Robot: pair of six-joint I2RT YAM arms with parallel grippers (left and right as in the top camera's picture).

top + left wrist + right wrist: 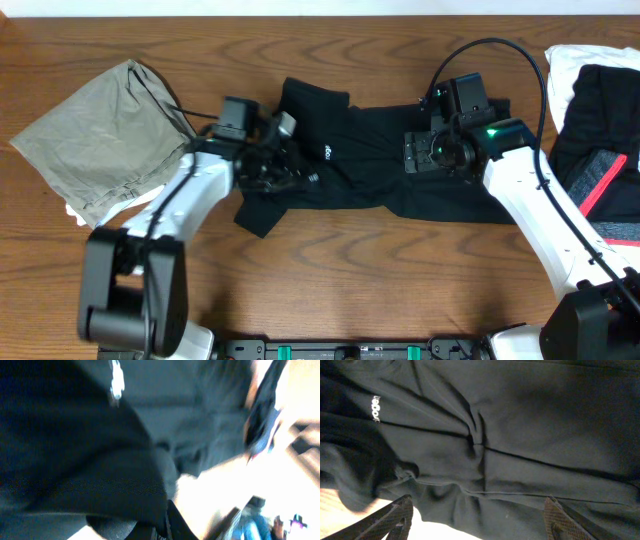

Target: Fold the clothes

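Toward the far edge of the tabletop [330, 290] lies the black garment [370, 172] — soft, limp, light, apt to sag. Left claw [288, 168] is clenched on its left end; right claw [477, 499] hangs released above its right half. Hems look the best hold.

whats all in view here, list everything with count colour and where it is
black garment: 1, black with small white logo, spread across table centre
olive-grey garment: 1, olive-grey, far left
white fabric: 1, white, peeking from under olive-grey garment
white garment: 1, white, far right
banded garment: 1, black with pink-red band, on white garment
table: 1, brown wood
left gripper: 1, black, closed on black garment's left part
right gripper: 1, black, open over black garment's right part
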